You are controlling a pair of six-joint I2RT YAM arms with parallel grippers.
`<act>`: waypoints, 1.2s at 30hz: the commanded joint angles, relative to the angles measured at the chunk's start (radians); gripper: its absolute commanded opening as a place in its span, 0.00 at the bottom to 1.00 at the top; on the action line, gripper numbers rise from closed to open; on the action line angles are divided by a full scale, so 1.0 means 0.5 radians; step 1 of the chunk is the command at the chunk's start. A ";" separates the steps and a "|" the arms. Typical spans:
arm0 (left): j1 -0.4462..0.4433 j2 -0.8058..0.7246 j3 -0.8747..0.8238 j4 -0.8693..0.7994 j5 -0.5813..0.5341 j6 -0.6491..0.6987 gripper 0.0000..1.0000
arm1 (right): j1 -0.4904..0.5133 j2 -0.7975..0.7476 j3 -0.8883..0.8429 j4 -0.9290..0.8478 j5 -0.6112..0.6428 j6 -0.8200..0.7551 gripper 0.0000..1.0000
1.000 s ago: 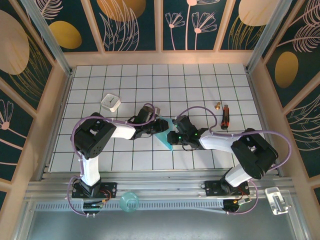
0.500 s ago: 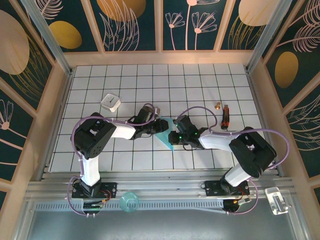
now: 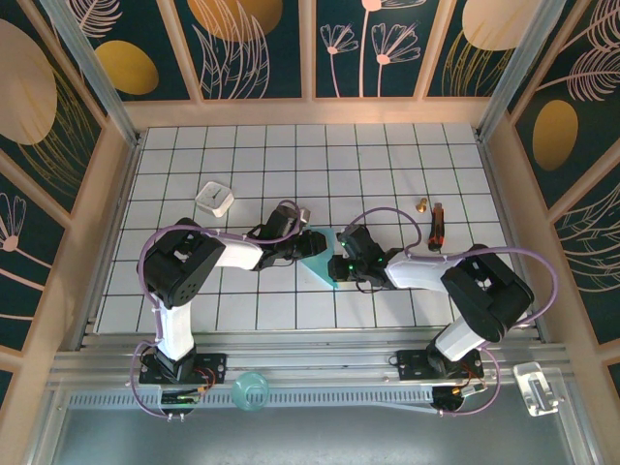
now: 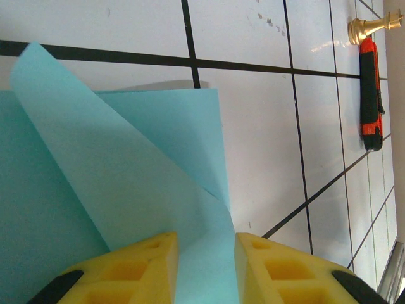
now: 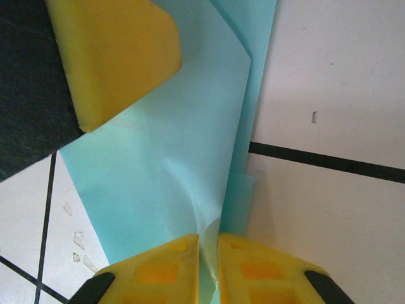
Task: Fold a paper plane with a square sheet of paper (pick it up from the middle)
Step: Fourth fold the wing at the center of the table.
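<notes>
The square sheet of paper (image 3: 322,262) lies near the middle of the surface (image 3: 387,165), between the two grippers. It is thin, matte and light blue. It is folded, so from above only a small pointed piece shows, and the grippers cover the rest.

In the left wrist view a smooth flap of the sheet rises from the surface in a soft curve and casts a shadow on the flat layer below it. The left gripper (image 4: 205,244) is partly open at this flap. Its yellow fingers (image 4: 149,266) have a blocky, ribbed shape, and the narrow gap between them is filled by the paper. The left and bottom edges of the picture cut off the sheet.

The right gripper (image 5: 209,244) pinches a thin edge of the paper, and its yellow fingers (image 5: 171,266) are almost together. Here the paper has a small crease and overlapping layers with straight edges. A finger of the left gripper (image 5: 114,57) rests against the upper part of the sheet and hides what is under it. The full outline of the fold cannot be made out.

The surface is glossy white tile with black grid lines. A tool with an orange and black handle (image 4: 370,95) lies on it, with a small brass piece (image 4: 370,26) just beside its end. A white square block (image 3: 214,198) sits well apart on the left.
</notes>
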 commanded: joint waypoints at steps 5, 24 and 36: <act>0.007 0.084 -0.068 -0.239 -0.090 0.036 0.31 | -0.036 -0.158 -0.040 -0.040 -0.014 -0.045 0.18; 0.009 0.093 -0.067 -0.243 -0.096 0.031 0.31 | 0.104 -0.266 -0.043 0.048 -0.236 -0.073 0.19; 0.007 0.084 -0.069 -0.245 -0.093 0.036 0.31 | 0.020 -0.118 -0.048 0.070 -0.322 -0.076 0.16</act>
